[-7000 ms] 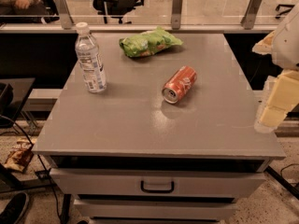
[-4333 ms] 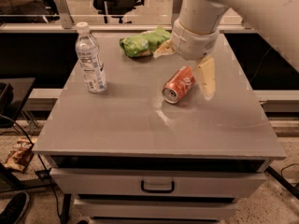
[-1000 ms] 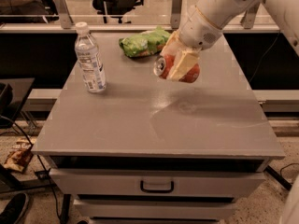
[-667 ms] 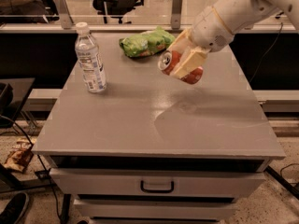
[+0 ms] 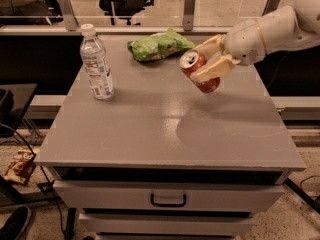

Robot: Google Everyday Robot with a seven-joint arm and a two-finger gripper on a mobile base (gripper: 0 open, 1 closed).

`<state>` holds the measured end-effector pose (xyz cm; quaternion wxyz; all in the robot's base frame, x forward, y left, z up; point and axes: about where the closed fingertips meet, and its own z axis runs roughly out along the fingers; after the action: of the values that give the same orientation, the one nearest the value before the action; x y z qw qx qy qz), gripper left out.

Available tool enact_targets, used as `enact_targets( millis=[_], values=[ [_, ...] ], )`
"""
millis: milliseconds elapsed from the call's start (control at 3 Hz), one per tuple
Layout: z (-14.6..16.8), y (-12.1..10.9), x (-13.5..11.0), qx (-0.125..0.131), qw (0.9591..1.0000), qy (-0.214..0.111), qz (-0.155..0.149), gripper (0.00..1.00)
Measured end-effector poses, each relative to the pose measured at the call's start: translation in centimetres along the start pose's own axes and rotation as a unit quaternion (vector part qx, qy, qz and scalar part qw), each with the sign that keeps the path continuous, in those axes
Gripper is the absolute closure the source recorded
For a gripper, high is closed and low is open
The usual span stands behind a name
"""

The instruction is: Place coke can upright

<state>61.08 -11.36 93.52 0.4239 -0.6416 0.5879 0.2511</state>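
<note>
The coke can (image 5: 198, 73) is red-orange with a silver top. It is held in the air above the right middle of the grey table (image 5: 150, 129), tilted with its top pointing up and to the left. My gripper (image 5: 209, 60) comes in from the right on a white arm and is shut on the can, with one cream finger (image 5: 214, 69) across its front and the other behind it. The can's shadow falls on the table surface below.
A clear plastic water bottle (image 5: 96, 63) stands upright at the table's left. A green chip bag (image 5: 157, 45) lies at the back middle. A drawer handle (image 5: 168, 200) is under the front edge. Glass railing posts and chairs are behind.
The can was picked up from lying on the table and lifted. Over the last second the arm swung so it reaches in from the right, and the can turned more upright.
</note>
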Motion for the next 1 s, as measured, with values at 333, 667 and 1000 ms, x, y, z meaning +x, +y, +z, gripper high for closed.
enact_targets(
  millis=[333,667,1000],
  values=[
    [-1.1,0.0,1.0,0.023,0.9975,-0.061,0.026,1.00],
    [-2.4,0.4,1.4,0.055,0.9909,-0.109,0.058,1.00],
    [-3.2,0.6,2.1,0.084,0.9820,-0.140,0.095,1.00]
  ],
)
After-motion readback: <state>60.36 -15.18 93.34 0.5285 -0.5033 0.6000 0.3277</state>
